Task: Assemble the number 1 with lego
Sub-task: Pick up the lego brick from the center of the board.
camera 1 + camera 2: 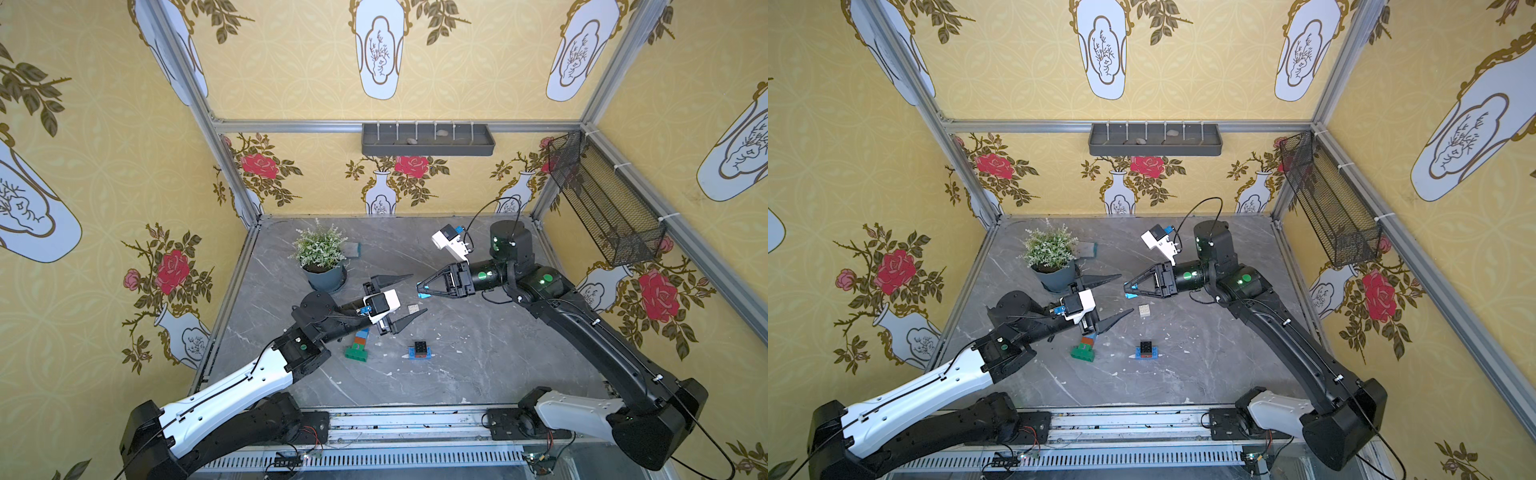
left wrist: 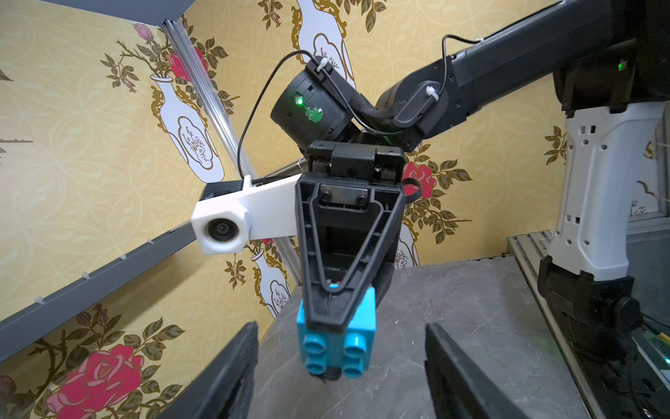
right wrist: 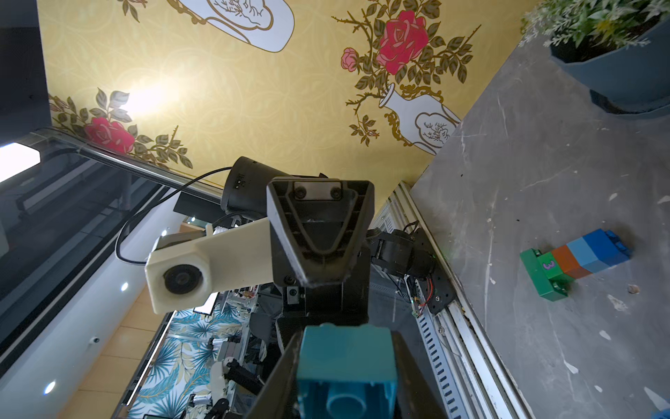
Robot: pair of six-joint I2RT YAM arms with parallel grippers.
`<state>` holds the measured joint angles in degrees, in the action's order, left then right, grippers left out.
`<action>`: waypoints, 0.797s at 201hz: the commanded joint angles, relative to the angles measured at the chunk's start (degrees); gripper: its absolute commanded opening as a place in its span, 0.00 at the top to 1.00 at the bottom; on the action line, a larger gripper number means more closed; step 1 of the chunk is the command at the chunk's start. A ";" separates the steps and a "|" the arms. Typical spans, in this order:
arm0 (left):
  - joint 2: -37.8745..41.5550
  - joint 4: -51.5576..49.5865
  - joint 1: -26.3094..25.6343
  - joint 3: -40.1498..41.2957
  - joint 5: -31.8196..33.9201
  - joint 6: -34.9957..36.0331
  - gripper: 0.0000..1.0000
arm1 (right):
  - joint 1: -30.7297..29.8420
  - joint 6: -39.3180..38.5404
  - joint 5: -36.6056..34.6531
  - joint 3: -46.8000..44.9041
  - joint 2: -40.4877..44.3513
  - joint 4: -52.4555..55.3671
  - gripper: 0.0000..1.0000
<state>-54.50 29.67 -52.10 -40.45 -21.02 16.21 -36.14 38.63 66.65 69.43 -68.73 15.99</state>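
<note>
- Left wrist view: right gripper (image 2: 326,319) pinches light blue brick (image 2: 357,328), studs facing the camera, centred between the left fingers (image 2: 232,373).
- Left gripper (image 1: 419,292): spread wide, empty.
- Brick stack (image 1: 358,343) lies flat on the table under the left wrist, so the left arm is nearer.

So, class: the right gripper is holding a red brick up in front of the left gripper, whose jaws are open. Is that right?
Not quite. The brick in the right gripper is light blue, not red; the left wrist view shows it plainly, studs towards the camera. The rest stands: it is held up in front of the left gripper, whose jaws are open.
</note>
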 commanded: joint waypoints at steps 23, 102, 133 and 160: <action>-0.91 3.57 -0.11 -0.63 0.44 -1.77 0.38 | -0.22 4.73 3.93 -1.04 0.54 -8.54 0.86; -3.30 3.56 -0.39 -2.32 0.44 -2.33 0.61 | -1.17 5.21 3.85 -1.75 0.17 -9.83 0.86; -3.28 3.60 -0.55 -2.33 0.62 -2.32 0.74 | -1.25 5.49 3.85 -2.01 0.09 -10.45 0.86; -3.33 3.59 -0.55 -2.41 0.70 -2.23 0.83 | -1.25 5.71 3.90 -2.32 0.12 -10.80 0.86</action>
<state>-57.60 31.18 -52.53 -42.46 -21.47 15.03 -37.10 45.19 69.69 67.51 -68.51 8.23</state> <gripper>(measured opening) 0.242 0.330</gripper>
